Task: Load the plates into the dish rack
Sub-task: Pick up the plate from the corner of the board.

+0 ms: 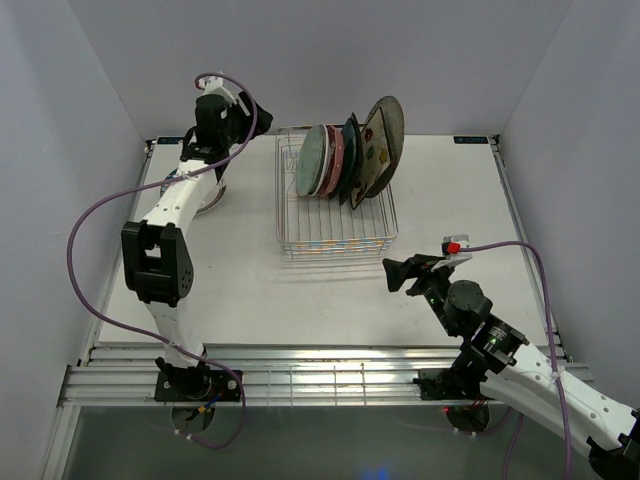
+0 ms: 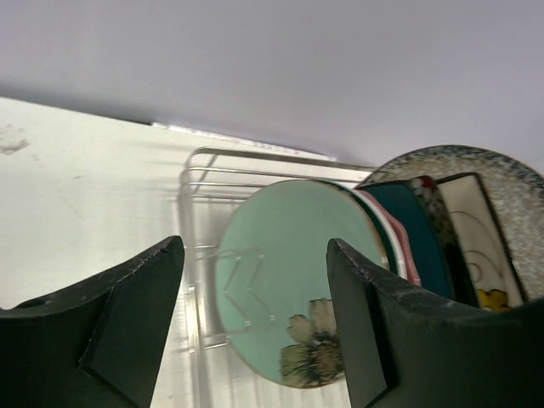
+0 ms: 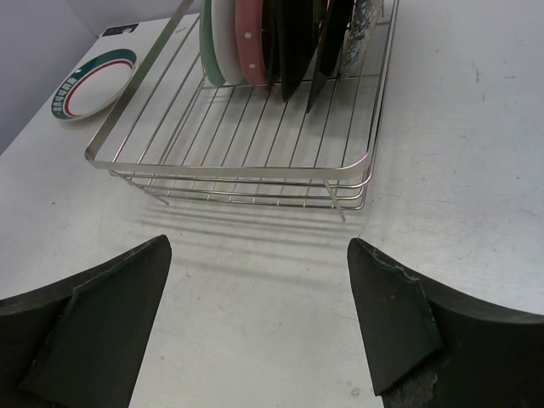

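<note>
We see seven of the plates standing on edge in the dish rack (image 1: 335,250), all at its 12 o'clock end in the top view. From the 9 o'clock side to the 3 o'clock side they are the mint floral round plate, a white plate, the pink dotted plate (image 3: 248,38), the teal square plate (image 2: 421,238), the black floral plate (image 2: 435,208), the cream floral plate (image 2: 484,246) and the speckled grey plate (image 2: 510,183). The grey one leans outward toward 3 o'clock. The white teal-rimmed plate (image 3: 89,81) lies flat on the table (image 1: 250,290) at 9 o'clock from the rack, outside it (in the top view the left arm covers most of it). The left gripper (image 2: 255,251) is at about 11 o'clock from the rack. Its fingers are spread apart and grasp nothing; through the gap we see the mint plate beyond them. The right gripper (image 1: 392,275) is at about 5 o'clock from the rack and points toward it. Its fingers are also released and wide apart, with only bare table between them.
</note>
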